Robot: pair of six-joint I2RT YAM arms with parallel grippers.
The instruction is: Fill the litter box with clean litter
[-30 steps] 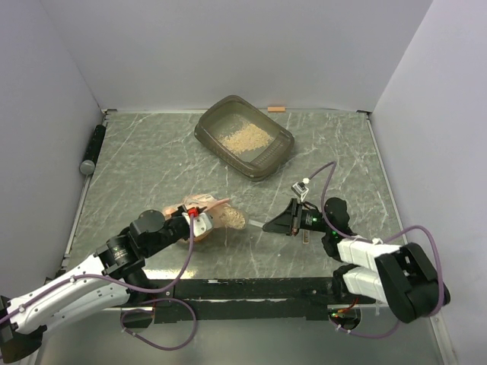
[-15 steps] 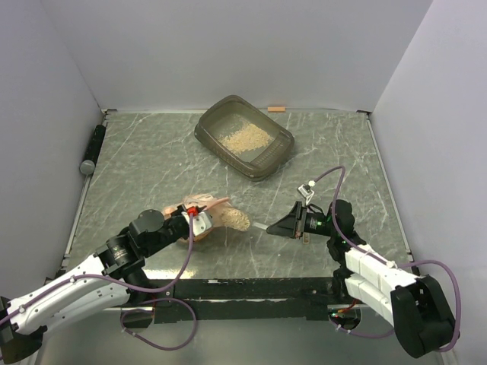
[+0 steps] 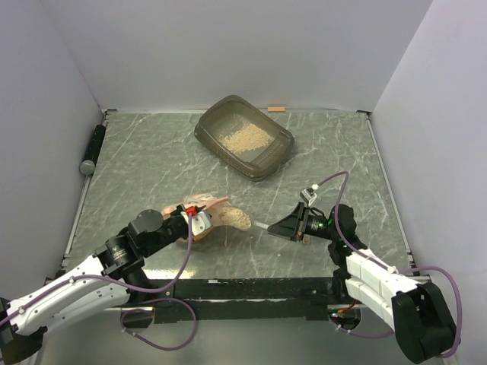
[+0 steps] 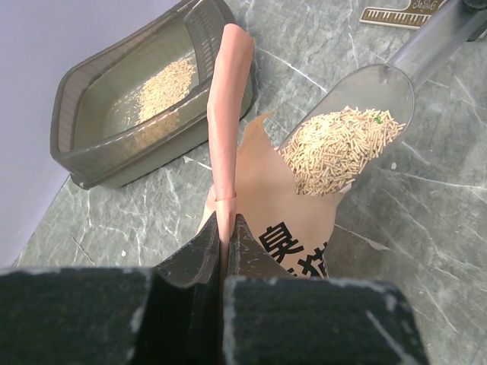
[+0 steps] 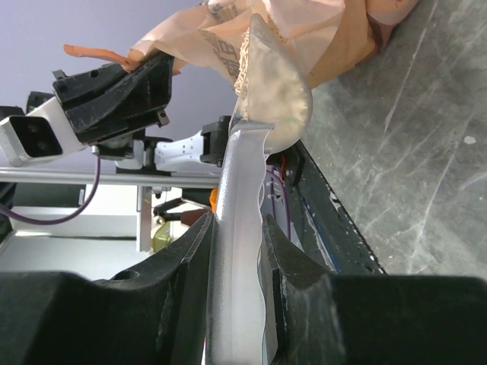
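Note:
The grey-brown litter box [image 3: 285,144] stands at the back centre with a patch of tan litter [image 3: 243,138] inside; it also shows in the left wrist view [image 4: 87,156]. My left gripper [image 4: 226,225] is shut on the rim of the salmon-pink litter bag [image 4: 293,220], holding its mouth open; from above the bag [image 3: 215,205] lies at the front left. My right gripper [image 5: 236,228] is shut on the handle of a clear plastic scoop [image 5: 278,84]. The scoop bowl [image 4: 358,114] is heaped with tan litter [image 4: 338,148] at the bag's mouth.
A dark cylinder [image 3: 93,149] lies along the left wall. A small orange piece [image 3: 275,109] sits at the back edge behind the box. A ruler-like strip [image 4: 403,14] lies near the scoop handle. White walls close in three sides.
My right arm has drawn slightly back to the right and its elbow has swung lower. The loaded scoop stays at the bag mouth. My left gripper has not moved.

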